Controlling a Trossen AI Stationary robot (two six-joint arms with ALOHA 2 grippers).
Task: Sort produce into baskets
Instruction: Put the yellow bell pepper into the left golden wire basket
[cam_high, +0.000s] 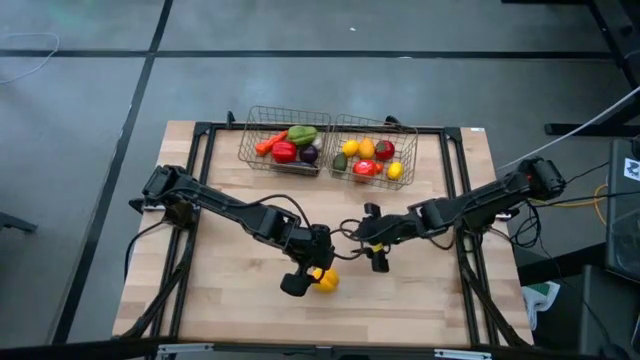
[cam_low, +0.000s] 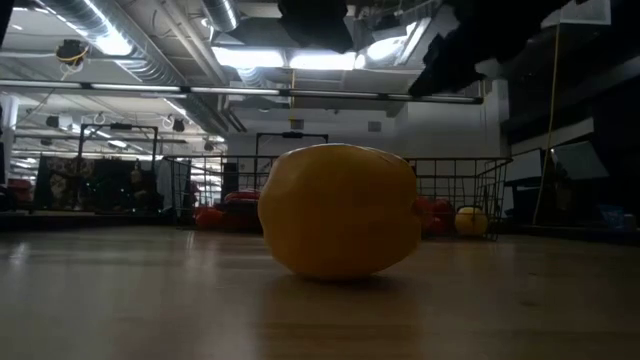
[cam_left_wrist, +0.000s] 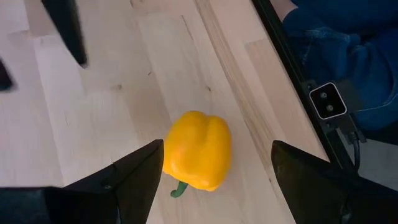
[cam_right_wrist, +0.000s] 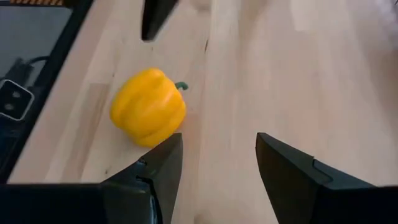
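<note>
A yellow pepper (cam_high: 325, 280) lies on its side on the wooden table near the middle front, its green stem (cam_left_wrist: 179, 190) level with the tabletop. My left gripper (cam_high: 303, 280) hangs open over it. In the left wrist view the pepper (cam_left_wrist: 198, 149) shows between the two fingers, and in the low view it (cam_low: 340, 210) rests on the table with no finger beside it. My right gripper (cam_high: 375, 255) hovers open just to the pepper's right and farther back. Nothing is between its fingers, and the pepper (cam_right_wrist: 148, 107) lies beside one of them.
Two wire baskets stand side by side at the table's far edge. The left basket (cam_high: 248, 150) holds a carrot, a green pepper, red pieces and an eggplant. The right basket (cam_high: 410, 160) holds yellow, orange, red and green pieces. Black frame rails (cam_high: 205, 150) border the table.
</note>
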